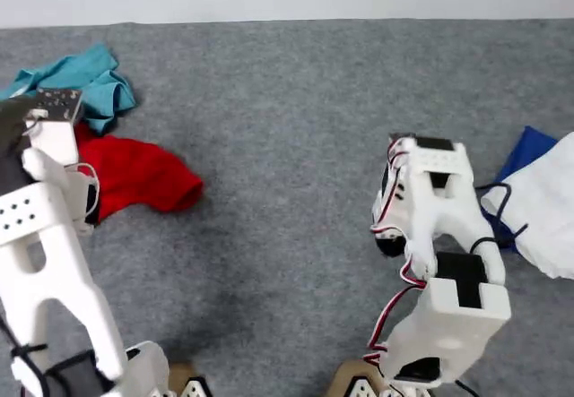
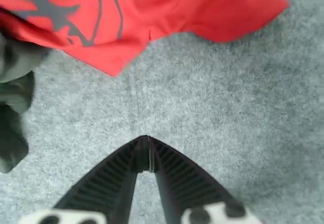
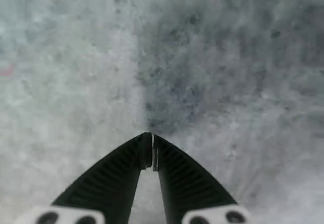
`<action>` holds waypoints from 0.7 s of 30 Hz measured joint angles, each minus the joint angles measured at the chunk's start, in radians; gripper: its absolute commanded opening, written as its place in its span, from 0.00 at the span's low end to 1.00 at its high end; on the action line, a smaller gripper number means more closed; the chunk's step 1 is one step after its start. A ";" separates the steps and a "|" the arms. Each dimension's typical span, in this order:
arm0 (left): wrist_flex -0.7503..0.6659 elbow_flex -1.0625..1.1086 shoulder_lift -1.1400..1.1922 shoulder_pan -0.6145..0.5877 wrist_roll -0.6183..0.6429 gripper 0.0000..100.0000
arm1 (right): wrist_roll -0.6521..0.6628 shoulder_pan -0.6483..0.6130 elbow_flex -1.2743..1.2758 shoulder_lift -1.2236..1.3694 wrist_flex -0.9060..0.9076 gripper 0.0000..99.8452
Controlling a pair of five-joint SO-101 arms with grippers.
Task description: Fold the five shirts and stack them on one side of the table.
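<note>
A crumpled red shirt (image 1: 134, 177) lies at the left of the grey table, beside my left arm (image 1: 45, 227). A teal shirt (image 1: 82, 81) is bunched behind it near the far left corner. In the left wrist view the red shirt (image 2: 152, 11) sits just ahead of my left gripper (image 2: 148, 139), which is shut and empty over bare felt, with a dark shirt (image 2: 12, 97) at the side. At the right edge a white shirt (image 1: 545, 204) lies on a blue shirt (image 1: 525, 157). My right gripper (image 3: 152, 137) is shut and empty above bare table.
The grey felt table top (image 1: 287, 110) stretches open between the two arms and towards the far wall. My right arm (image 1: 439, 245) stands right of centre, its cables close to the white and blue shirts.
</note>
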 measured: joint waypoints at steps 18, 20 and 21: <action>0.000 0.207 -0.344 0.000 0.000 0.00 | 0.252 0.080 0.304 -0.061 0.014 0.01; 0.000 0.207 -0.344 0.000 0.000 0.00 | 0.265 0.092 0.324 -0.068 0.064 0.01; 0.000 0.207 -0.344 0.000 0.000 0.00 | 0.270 0.095 0.321 -0.091 0.083 0.01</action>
